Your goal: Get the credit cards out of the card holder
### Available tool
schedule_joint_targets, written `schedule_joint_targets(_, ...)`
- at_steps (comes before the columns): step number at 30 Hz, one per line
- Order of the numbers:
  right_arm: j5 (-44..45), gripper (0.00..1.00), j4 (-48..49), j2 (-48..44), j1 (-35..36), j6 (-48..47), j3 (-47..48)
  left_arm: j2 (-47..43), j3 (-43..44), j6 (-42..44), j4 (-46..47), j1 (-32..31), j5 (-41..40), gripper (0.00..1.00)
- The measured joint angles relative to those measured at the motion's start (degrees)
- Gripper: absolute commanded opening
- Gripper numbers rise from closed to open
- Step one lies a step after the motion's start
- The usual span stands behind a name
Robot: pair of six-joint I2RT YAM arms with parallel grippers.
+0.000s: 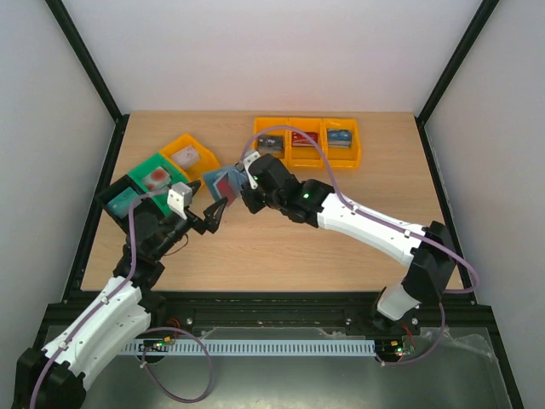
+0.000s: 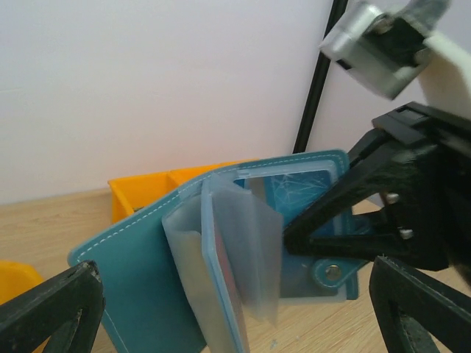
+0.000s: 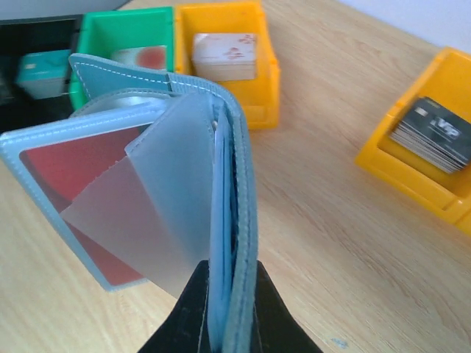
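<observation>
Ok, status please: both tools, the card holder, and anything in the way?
Right tool shut on card holder, held open. Left tool open, close by. Red card inside a pocket; clear sleeve partly covers it.

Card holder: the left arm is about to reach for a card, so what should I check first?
1. Right gripper shut on card holder: ok.
2. Card holder spread open: ok.
3. Red card visible in a pocket: ok.
4. Left gripper open: ok.
5. Left gripper lined up with a card edge: cannot tell.
</observation>
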Motion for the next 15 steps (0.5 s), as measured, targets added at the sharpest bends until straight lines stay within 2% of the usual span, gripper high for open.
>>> schedule_joint_targets(10,-17.2,0.02,2.6,-11.3,-2.1,-8.1,-7.2,-1.7,0.0,-0.7,-2.3,4.0,-0.2,0.99)
schedule_joint_targets(15,-27.1,0.02,4.3,-16.0,-3.6,-11.6,-10.3,-2.9,0.0,0.1,-2.3,4.9,4.9,0.99)
